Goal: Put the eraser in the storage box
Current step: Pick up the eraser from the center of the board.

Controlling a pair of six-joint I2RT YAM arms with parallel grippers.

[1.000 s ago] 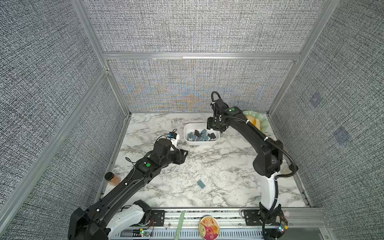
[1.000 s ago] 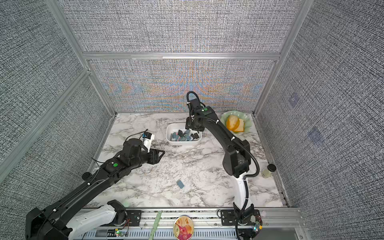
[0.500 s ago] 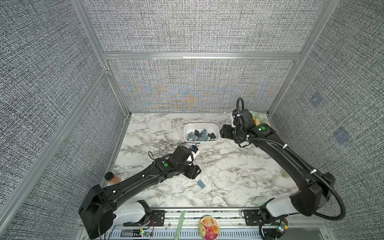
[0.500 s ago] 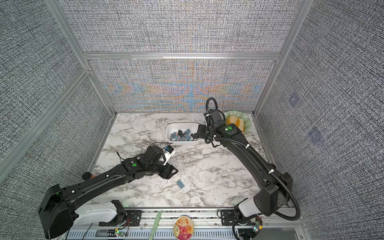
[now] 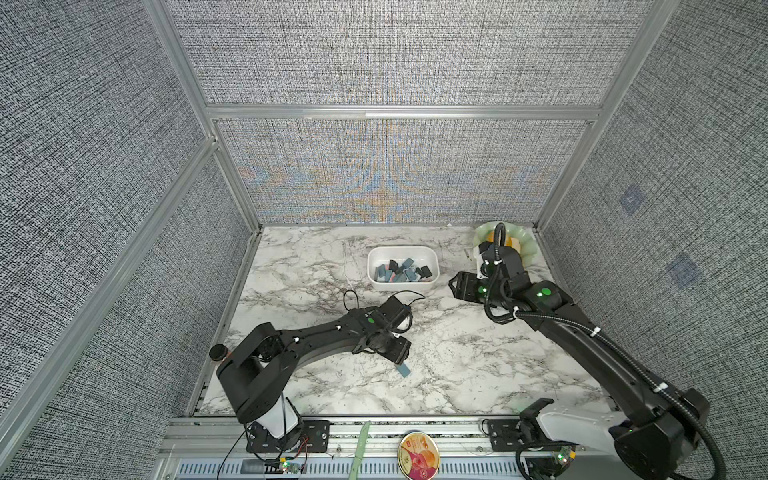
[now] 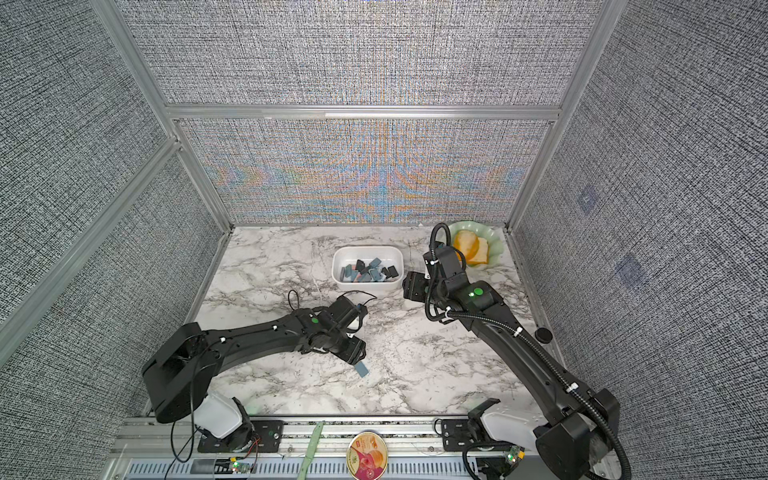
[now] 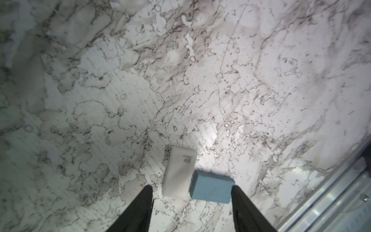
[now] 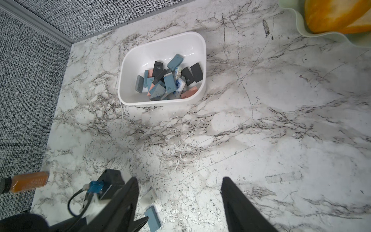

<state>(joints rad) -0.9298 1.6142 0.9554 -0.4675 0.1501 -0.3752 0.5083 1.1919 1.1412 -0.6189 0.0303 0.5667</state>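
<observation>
Two loose erasers lie side by side on the marble. One is a blue eraser (image 7: 211,187) (image 5: 403,370) (image 6: 361,368) (image 8: 152,218), the other a white eraser (image 7: 179,170) (image 8: 148,197) marked 4B. My left gripper (image 7: 191,192) (image 5: 395,353) hovers over them, open, and both lie at the gap between its fingertips. The white storage box (image 5: 403,286) (image 6: 365,286) (image 8: 160,46) at the back holds several erasers. To its right my right gripper (image 8: 179,180) (image 5: 459,286) is open and empty.
A pale green scalloped dish (image 5: 525,249) (image 6: 494,241) with orange pieces stands in the back right corner. A small bottle of orange liquid (image 5: 218,353) (image 8: 26,181) stands at the table's left edge. A round tin (image 5: 417,453) sits on the front rail.
My left arm swung from beside the box toward the front and came down over the loose erasers. My right arm drew back from over the box to its right side.
</observation>
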